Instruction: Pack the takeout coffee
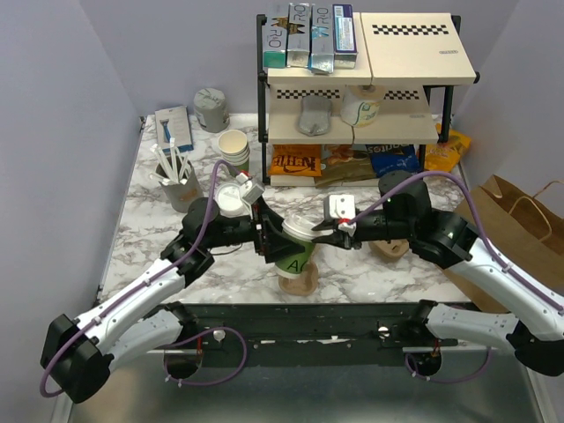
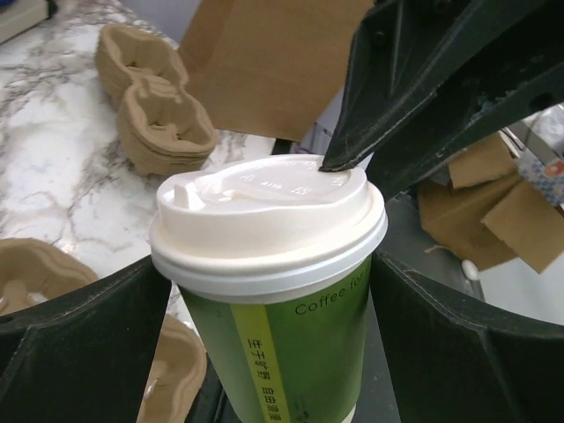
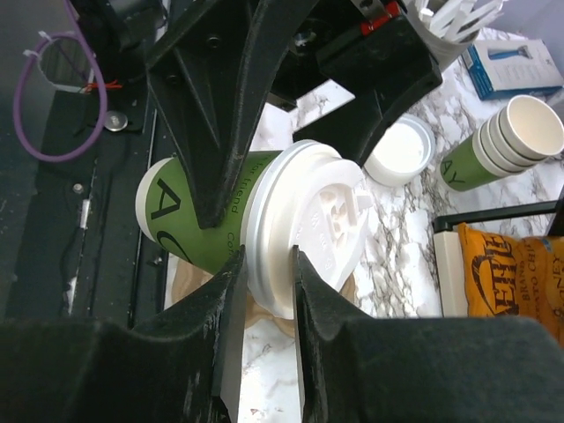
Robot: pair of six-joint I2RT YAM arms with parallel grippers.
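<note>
The takeout coffee (image 1: 293, 257), a green paper cup with a white lid (image 1: 300, 231), is held tilted in the air above a cardboard carrier (image 1: 300, 282) at the near middle of the table. My left gripper (image 1: 271, 236) comes in from the left. Its jaws hold the cup (image 2: 291, 344), spread wide around its walls. My right gripper (image 1: 319, 236) reaches in from the right. In the right wrist view the right gripper (image 3: 267, 260) is shut on the rim of the lid (image 3: 326, 220). One of its fingertips (image 2: 339, 163) rests on the lid's top.
A brown paper bag (image 1: 520, 211) stands at the right edge. A second cardboard carrier (image 1: 389, 247) lies under the right arm. A loose lid (image 1: 231, 201), stacked lidless cups (image 1: 233, 148), a grey cup of sticks (image 1: 179, 181) and a shelf rack (image 1: 352, 88) stand behind.
</note>
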